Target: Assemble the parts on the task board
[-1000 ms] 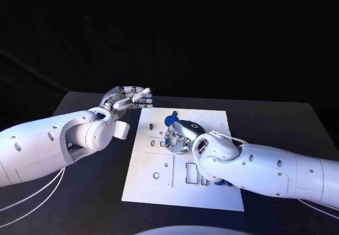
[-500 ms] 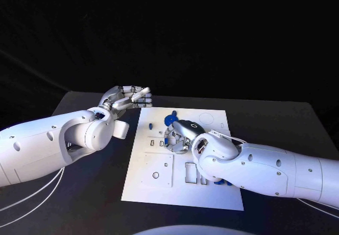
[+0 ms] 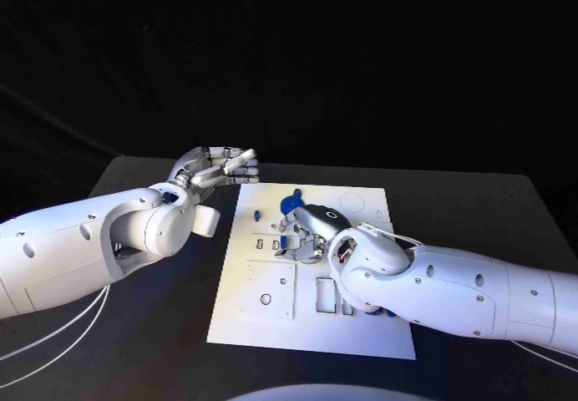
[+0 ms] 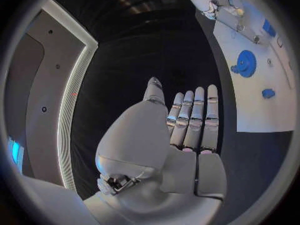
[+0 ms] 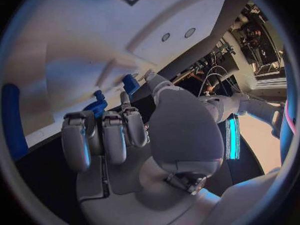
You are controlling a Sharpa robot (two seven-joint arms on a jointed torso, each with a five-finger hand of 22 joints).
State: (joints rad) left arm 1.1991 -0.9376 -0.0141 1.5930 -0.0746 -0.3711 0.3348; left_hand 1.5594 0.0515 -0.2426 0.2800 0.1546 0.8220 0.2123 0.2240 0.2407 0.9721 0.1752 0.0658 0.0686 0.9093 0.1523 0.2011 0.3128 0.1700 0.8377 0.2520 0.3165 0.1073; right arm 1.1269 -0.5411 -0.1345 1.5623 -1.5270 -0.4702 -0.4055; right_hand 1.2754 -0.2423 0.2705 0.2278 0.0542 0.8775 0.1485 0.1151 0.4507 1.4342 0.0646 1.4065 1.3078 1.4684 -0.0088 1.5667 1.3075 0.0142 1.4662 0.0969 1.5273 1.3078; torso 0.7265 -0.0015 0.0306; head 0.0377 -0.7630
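Centrally on the black worktop (image 3: 157, 309) lies the white task board (image 3: 271, 326), a long plate running away from the robot. Over its middle hangs the right hand (image 3: 311, 227), fingers (image 5: 103, 137) curled down side by side toward the board's surface; whether they pinch anything I cannot tell, since the head view shows the thumb and index fingertips apart with a small blue part between them and the right wrist view shows only small blue parts just beyond them. A blue gear-like part (image 3: 291, 203) sits on the board just beyond that hand, with a smaller blue part (image 3: 256, 214) near the board's left edge. The left hand (image 3: 223, 170) is raised off the board's far left corner, fingers (image 4: 195, 117) straight and pressed together, holding nothing.
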